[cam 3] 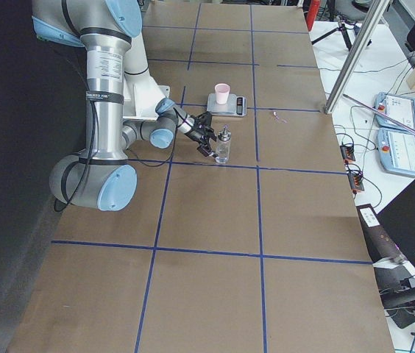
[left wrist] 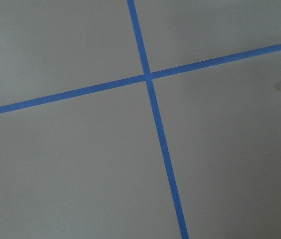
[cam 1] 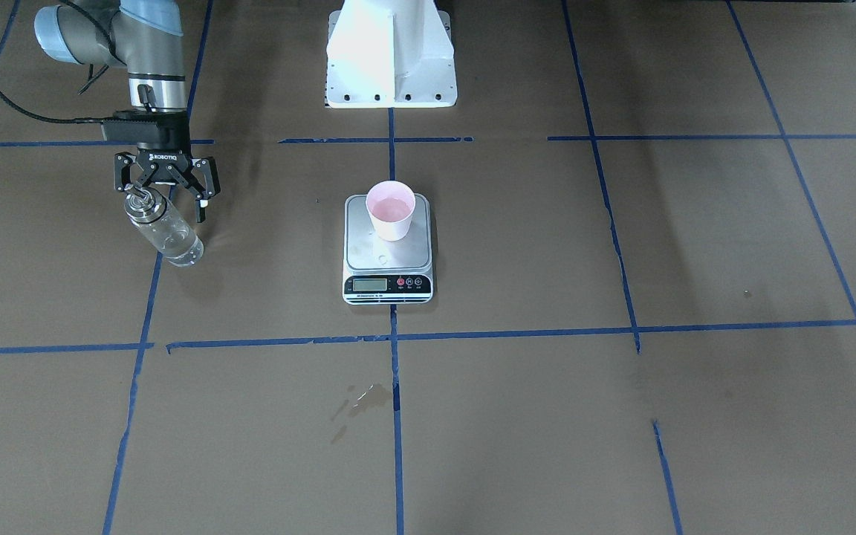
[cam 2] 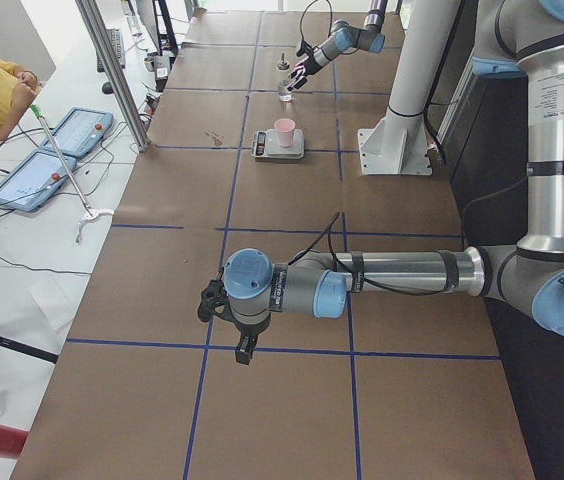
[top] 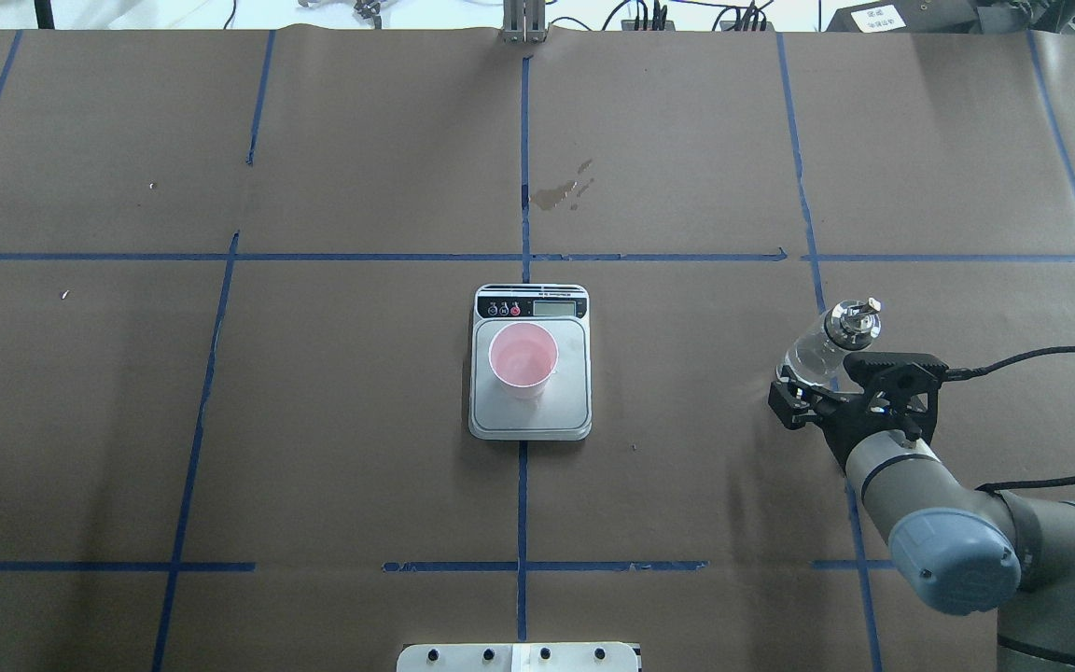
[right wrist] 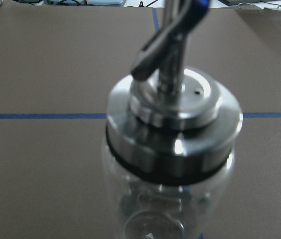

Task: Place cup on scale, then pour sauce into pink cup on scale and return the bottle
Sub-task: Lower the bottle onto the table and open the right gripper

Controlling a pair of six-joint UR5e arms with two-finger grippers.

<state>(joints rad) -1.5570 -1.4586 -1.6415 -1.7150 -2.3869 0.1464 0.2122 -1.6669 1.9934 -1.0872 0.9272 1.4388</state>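
The right hand [cam 1: 166, 200] is spread wide and grips nothing. Its fingers stand either side of the neck of the bottle [cam 1: 169, 239], and I cannot tell whether a pad touches the glass. The bottle stands upright on the table [cam 1: 621, 416], long axis vertical, just ahead of the palm, and its spout fills the right wrist view. I judge that any retreat must run straight back along the hand's own line, or it may tip the bottle. Well apart, toward the table's middle, the cup [cam 1: 391, 212] sits on the scale [cam 1: 387, 261]; its contents are hard to read. The left hand [cam 2: 217, 305] is far off and shows in a side view, open and empty.
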